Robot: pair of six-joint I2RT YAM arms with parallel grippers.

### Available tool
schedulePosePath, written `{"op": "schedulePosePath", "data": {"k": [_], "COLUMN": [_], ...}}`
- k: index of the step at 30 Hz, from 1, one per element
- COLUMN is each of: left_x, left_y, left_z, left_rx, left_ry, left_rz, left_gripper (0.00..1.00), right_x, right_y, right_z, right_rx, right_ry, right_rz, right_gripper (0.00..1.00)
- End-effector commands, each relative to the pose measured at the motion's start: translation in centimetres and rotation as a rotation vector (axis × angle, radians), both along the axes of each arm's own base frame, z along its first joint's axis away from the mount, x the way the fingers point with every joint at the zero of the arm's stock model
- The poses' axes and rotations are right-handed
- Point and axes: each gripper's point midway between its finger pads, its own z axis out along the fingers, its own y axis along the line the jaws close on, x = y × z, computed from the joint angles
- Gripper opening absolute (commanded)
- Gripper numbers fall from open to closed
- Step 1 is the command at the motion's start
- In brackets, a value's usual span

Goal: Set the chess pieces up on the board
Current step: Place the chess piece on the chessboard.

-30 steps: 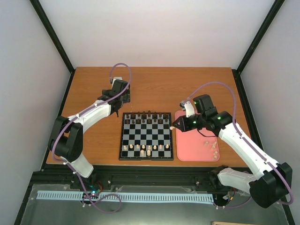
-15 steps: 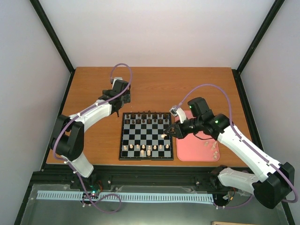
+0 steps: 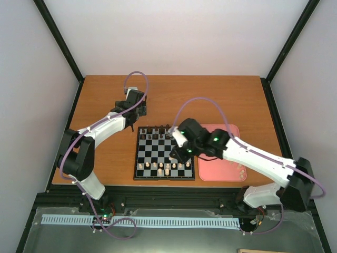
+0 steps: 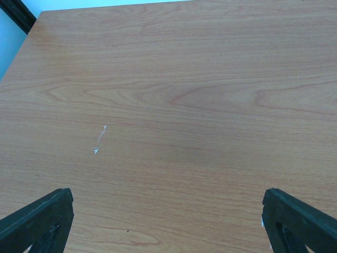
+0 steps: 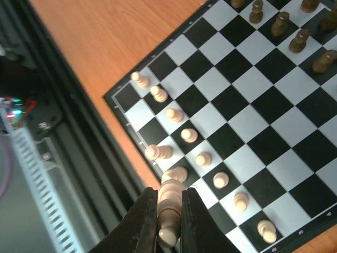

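Starting at the left, we find the left gripper (image 4: 167,224) parked over bare wood beyond the board's far-left corner. Its jaws stand wide apart with nothing between them; we judge it is kept there to leave the squares free for the other arm.

The board (image 3: 158,152) lies midway along the near edge of the table. The dark pieces (image 5: 279,21) fill its far ranks, a line of pale pawns (image 5: 188,135) runs along the second near rank, and two pale back-rank pieces (image 5: 157,153) stand behind them.

The right gripper (image 5: 169,216) hangs over that near rank, pinched tight on one pale piece (image 5: 170,192), gripped across its body so it can go down upright. To its right the pink tray (image 3: 221,138) holds a few pale pieces (image 3: 241,169) not yet placed.

The table (image 3: 210,100) is orange-brown wood grain, matte, with a small pale scuff (image 4: 100,139). Plain pale walls and black frame posts enclose it.
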Motion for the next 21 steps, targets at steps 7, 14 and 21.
{"op": "schedulePosePath", "data": {"k": [7,14,21], "left_x": [0.7,0.7,0.7], "left_y": [-0.7,-0.8,-0.8], "left_z": [1.5,1.7,1.6], "left_rx": [-0.012,-0.023,-0.021], "left_ry": [-0.033,-0.037,-0.036], "left_rz": [-0.009,-0.016,-0.017], "left_gripper": [1.0,1.0,1.0], "right_x": [2.3,1.3,-1.1], "right_y": [4.3,7.7,10.2], "right_z": [-4.7,-4.9,-6.4], "right_rx": [-0.349,-0.323,-0.368], "right_ry": [-0.219,-0.238,-0.23], "right_rz": [-0.061,0.006,0.089], "right_gripper": [0.03,0.03,0.03]}}
